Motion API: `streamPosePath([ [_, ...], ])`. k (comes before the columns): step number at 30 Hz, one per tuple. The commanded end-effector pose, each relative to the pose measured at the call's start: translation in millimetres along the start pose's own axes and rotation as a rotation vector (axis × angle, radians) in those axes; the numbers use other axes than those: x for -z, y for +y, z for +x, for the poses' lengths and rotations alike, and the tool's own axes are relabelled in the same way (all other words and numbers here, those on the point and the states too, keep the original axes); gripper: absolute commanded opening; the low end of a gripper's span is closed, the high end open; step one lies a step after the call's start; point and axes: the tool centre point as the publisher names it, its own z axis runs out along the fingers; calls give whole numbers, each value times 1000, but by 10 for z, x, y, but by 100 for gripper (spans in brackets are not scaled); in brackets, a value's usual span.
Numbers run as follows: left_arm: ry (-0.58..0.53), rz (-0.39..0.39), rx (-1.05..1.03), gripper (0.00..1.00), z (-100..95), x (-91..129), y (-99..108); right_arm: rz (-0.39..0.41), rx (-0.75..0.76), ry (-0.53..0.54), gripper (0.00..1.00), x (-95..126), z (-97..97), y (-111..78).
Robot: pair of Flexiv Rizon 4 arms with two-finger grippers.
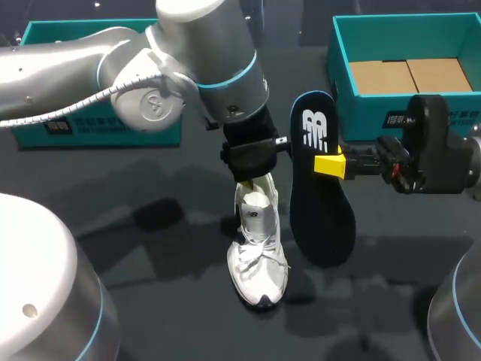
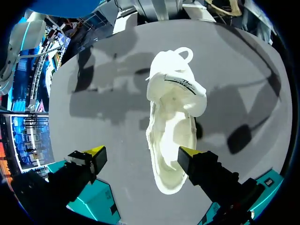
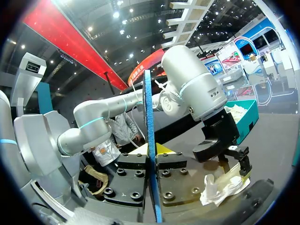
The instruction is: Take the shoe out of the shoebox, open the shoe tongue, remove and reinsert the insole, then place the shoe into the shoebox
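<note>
We judge the coming move to be getting the insole (image 1: pixel 320 188) back into the shoe (image 1: pixel 258 252), so it turns on how the two lie. The shoe rests on the tabletop (image 1: pixel 150 248), toe end nearer our base and heel away. The insole hangs just beside the shoe, on the side toward the shoebox (image 1: pixel 361 113). Its long axis stands nearly upright, heel end up.

Our right end effector (image 1: pixel 331 164) has its fingers pressed on both faces of the insole, which the right wrist view shows edge-on between them. Our left end effector (image 2: pixel 140 152) is spread wide over the shoe's heel opening and grips nothing. The right arm holds the insole, so it would carry it sideways over the shoe.
</note>
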Motion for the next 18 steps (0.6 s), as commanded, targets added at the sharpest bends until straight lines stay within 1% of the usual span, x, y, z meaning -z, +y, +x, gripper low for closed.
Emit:
streamPosePath([
  [1,-14,-1,-1,100,29,-8,-10,1,-1,-2,0,-12,0,-9],
  [3,-14,-1,-1,100,29,-8,-10,1,-1,-2,0,-12,0,-9],
  [5,-77,5,14,100,64,18,57,1,-1,-2,0,-12,0,-9],
  [7,-117,-25,14,100,82,39,102,1,-1,-2,0,-12,0,-9],
  [8,-137,-16,25,100,92,54,114,1,-1,-2,0,-12,0,-9],
  [10,-168,-46,24,100,94,92,156,1,-1,-2,0,-12,0,-9],
  [11,-199,-39,25,100,85,128,179,1,-1,-2,0,-12,0,-9],
  [13,-246,-68,13,100,72,201,181,1,-1,-2,0,-12,0,-9],
  [15,-304,-58,7,100,57,281,201,1,-1,-2,0,-12,0,-9],
  [16,-326,-77,-4,100,52,328,203,1,-1,-2,0,-12,0,-9],
  [18,-377,-83,-10,100,56,430,208,1,-1,-2,0,-12,0,-9],
])
